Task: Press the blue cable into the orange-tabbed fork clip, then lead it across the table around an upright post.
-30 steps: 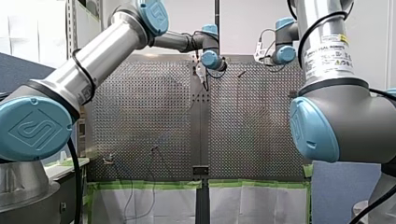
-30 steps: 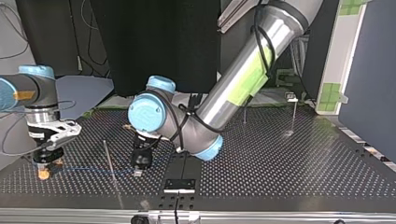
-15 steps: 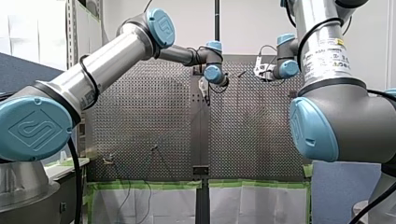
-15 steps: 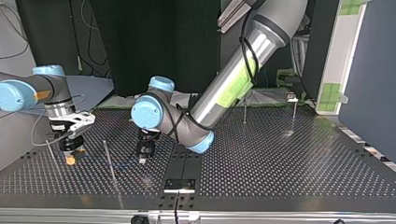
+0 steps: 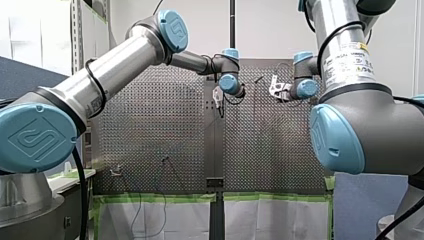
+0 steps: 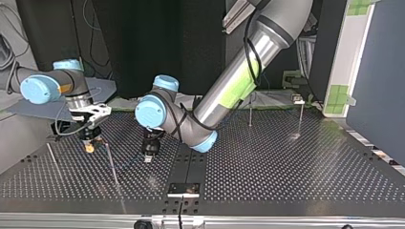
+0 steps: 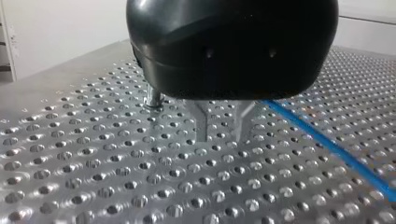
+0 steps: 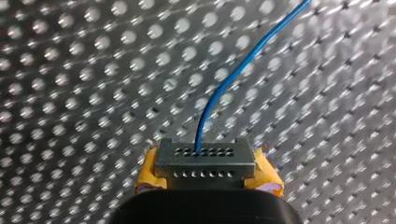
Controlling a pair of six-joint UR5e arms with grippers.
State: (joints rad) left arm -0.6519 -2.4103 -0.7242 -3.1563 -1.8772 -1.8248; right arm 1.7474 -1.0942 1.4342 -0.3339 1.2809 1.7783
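You see an upright post [image 6: 111, 164] between my right gripper [image 6: 89, 146] and my left gripper [image 6: 148, 155], both low over the perforated table [image 6: 286, 167].

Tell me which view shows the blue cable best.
Right wrist view: the blue cable leaves my right pincer and curves away in full sight. Left wrist view shows only a straight stretch beside my left pincer. Top view gives a faint trace; front view, nothing I can make out.

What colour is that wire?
The cable is blue. The right wrist view shows it best.
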